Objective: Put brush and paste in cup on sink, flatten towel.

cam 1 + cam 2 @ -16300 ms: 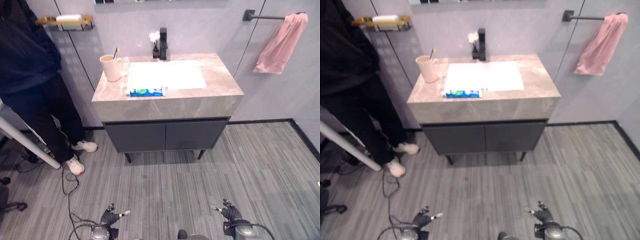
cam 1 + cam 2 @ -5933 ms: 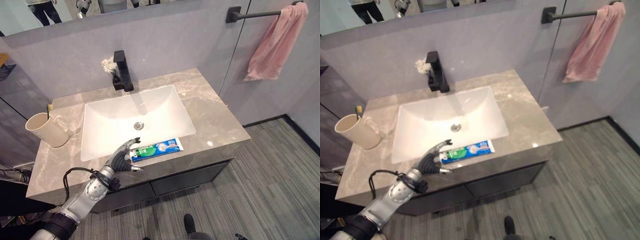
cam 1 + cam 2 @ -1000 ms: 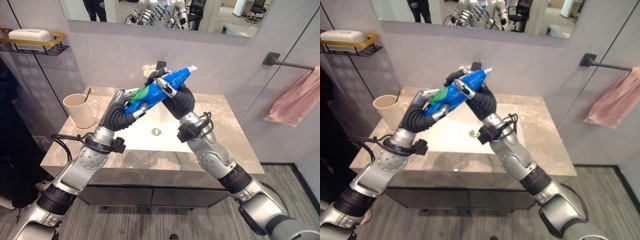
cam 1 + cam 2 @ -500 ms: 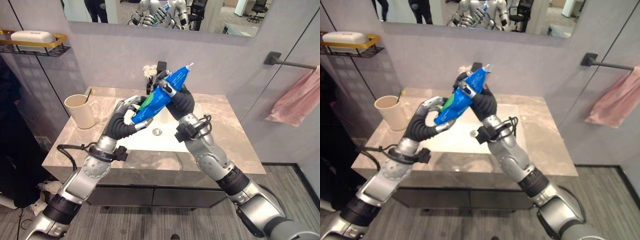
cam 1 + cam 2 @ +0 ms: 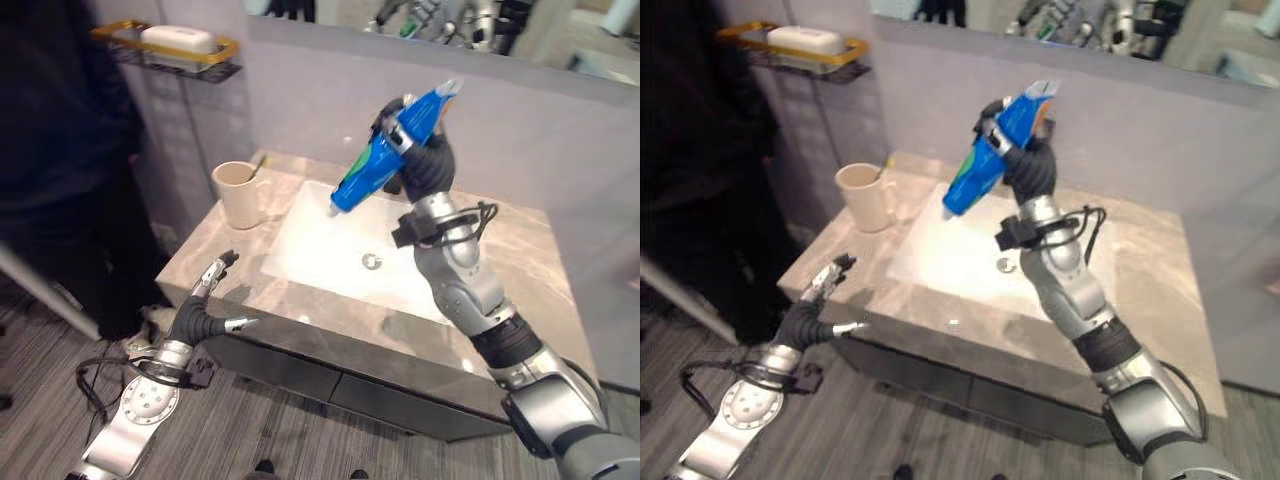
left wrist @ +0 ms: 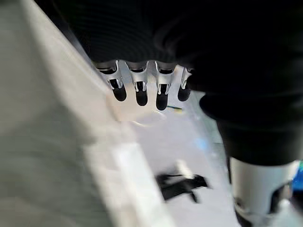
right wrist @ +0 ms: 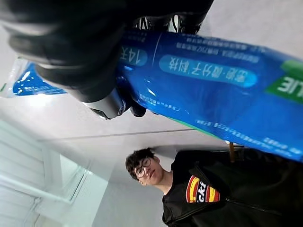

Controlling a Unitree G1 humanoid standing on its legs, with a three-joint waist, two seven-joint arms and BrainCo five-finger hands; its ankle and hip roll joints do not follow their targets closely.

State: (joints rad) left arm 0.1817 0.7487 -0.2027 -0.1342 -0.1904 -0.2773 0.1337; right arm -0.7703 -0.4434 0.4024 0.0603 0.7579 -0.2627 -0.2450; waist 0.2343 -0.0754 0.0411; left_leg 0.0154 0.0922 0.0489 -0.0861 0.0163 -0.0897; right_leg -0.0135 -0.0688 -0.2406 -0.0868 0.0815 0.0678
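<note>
The right hand (image 5: 420, 150) is holding the paste (image 5: 385, 152) up above the basin (image 5: 345, 250), fingers curled round the blue tube, which is slanting with its flat end uppermost and its cap end pointing down toward the cup (image 5: 238, 194). In the right wrist view the thumb is pressing across the tube (image 7: 213, 94), and a person in a dark top (image 7: 208, 189) is showing past it. The cup is standing on the counter (image 5: 520, 260) just beside the basin's left edge, with the brush (image 5: 258, 165) sticking up out of it. The left hand (image 5: 205, 310) is hanging low in front of the counter's near left corner, fingers straight and spread, holding nothing. A soap shelf (image 5: 175, 45) is sitting on the wall above the cup.
</note>
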